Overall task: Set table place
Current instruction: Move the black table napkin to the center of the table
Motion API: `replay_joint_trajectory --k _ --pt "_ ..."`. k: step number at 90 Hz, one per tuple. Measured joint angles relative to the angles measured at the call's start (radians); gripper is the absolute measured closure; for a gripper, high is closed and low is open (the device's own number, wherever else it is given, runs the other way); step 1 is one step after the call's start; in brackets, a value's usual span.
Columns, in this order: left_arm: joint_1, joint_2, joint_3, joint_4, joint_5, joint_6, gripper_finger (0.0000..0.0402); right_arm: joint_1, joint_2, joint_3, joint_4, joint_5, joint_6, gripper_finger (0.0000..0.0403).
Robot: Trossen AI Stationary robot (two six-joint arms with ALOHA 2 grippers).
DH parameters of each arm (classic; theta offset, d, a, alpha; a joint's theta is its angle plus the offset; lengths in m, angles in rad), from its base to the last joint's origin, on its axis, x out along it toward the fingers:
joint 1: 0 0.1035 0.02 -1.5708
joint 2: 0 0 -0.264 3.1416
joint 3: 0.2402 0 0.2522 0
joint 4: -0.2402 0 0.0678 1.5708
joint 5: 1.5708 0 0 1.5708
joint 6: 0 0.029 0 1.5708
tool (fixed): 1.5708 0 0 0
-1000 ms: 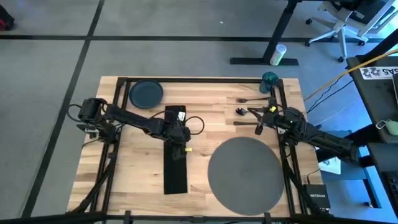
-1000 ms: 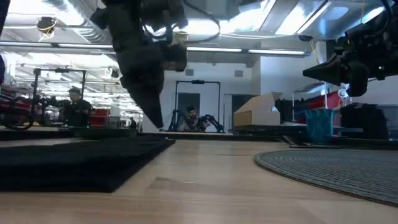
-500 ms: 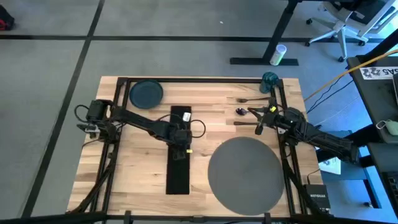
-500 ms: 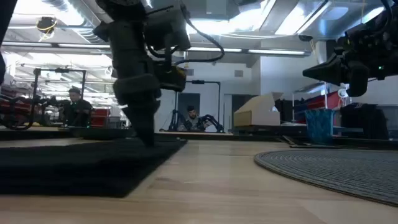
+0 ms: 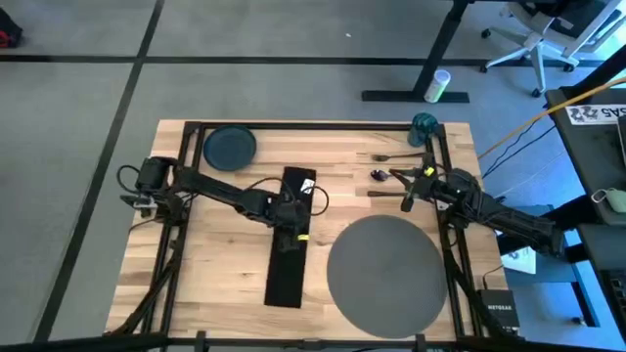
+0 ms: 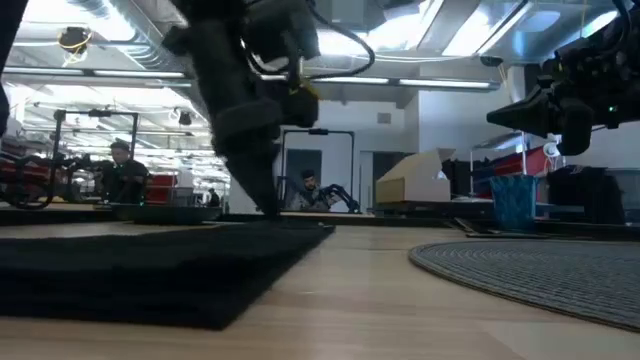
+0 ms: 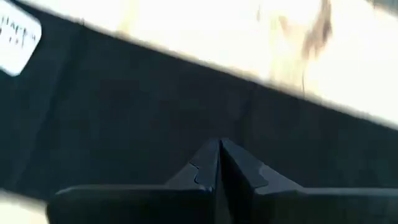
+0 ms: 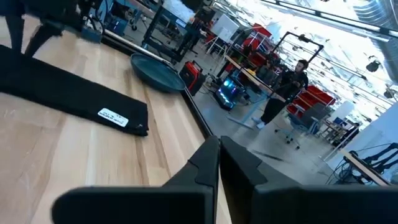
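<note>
So the left gripper (image 5: 290,223), fingers pinched together and pressed on the black napkin (image 5: 290,244), has dragged it rightward over the last second — it's now just beside the grey placemat (image 5: 383,273). Right gripper (image 5: 412,189) waits clenched near the cutlery.

Table (image 5: 225,264) pale planked wood; napkin (image 5: 289,264) matt black cloth; placemat (image 6: 560,270) grey woven, ribbed.
</note>
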Motion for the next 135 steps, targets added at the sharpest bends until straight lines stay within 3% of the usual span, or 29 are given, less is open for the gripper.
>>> replay_joint_trajectory --k 12,39,49,66,108,135 --pt "-0.083 -0.005 0.025 -0.146 0.033 -0.051 0.0402 0.000 0.000 0.000 0.000 0.000 0.000 0.0402" --pt "-0.208 0.006 0.025 -0.129 0.092 -0.192 0.0402 0.000 0.000 0.000 0.000 0.000 0.000 0.0402" --pt "-0.203 0.017 0.025 -0.065 0.087 -0.202 0.0402 0.000 0.000 0.000 0.000 -0.001 0.010 0.0402" --pt "-0.188 0.045 0.025 0.009 0.084 -0.195 0.0402 0.000 0.000 0.000 0.000 -0.019 0.184 0.0402" --pt "-0.128 0.135 0.027 0.274 0.062 -0.143 0.0402 0.000 0.000 0.000 0.054 -0.013 0.191 0.0402" --pt "-0.037 0.133 0.025 0.287 0.025 -0.073 0.0402 0.000 0.000 0.000 0.050 -0.049 0.193 0.0402"
